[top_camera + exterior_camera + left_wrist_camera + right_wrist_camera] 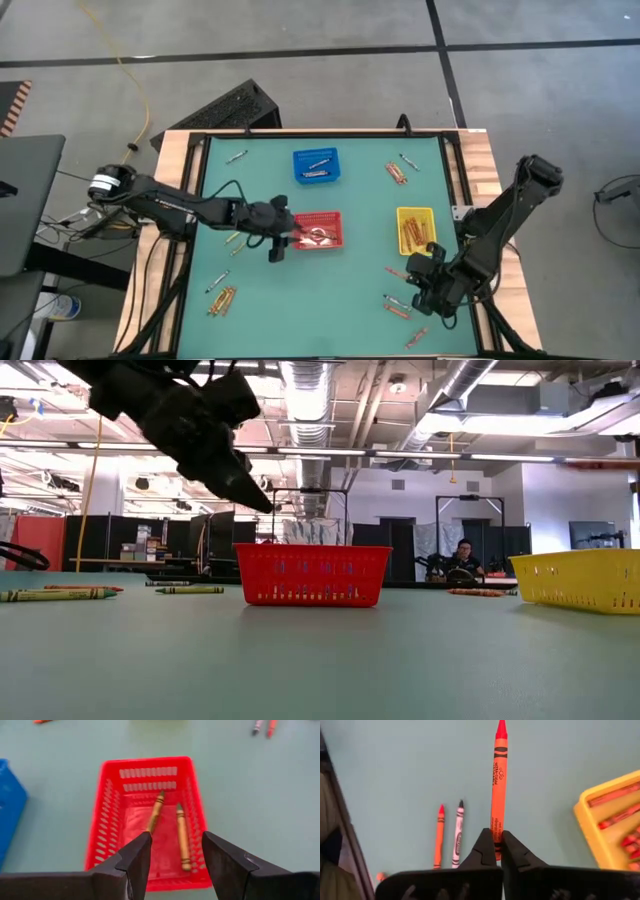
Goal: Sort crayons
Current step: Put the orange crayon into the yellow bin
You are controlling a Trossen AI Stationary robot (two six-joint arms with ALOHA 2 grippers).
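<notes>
**Sort part done: all 3 baskets holding crayons, several strays left on desk**

Right end effector (492, 851) is pinching an orange crayon (498, 785) by its butt end, fingers pressed tight on it, tip pointing away from the wrist. In the high view it sits at approx 4 o'clock on the desk (340, 310), just below the yellow basket (416, 229). Beside it lie 2 more strays, an orange one (439, 836) and a grey one (458, 833), side by side.

Left end effector (173, 851) is partly open, nothing between the fingers, hovering over the near edge of the red basket (150, 820), approx desk centre. 2 brownish-orange crayons (181, 836) lie in that basket.

Done so far, judging by what lies where: yellow basket has a stack of orange/red sticks; blue basket (315, 166) at 12 o'clock holds a couple of silvery ones; red basket has 2.

Left to do, prob.:
- pair at 1 o'clock (396, 172)
- single grey stick at 11 o'clock (236, 156)
- cluster at 7 o'clock (221, 297)
- a few at 5 o'clock near the right arm (397, 306)

I'd put it roughly half done, maybe a bit more. Exact count of strays can't be told.
</notes>
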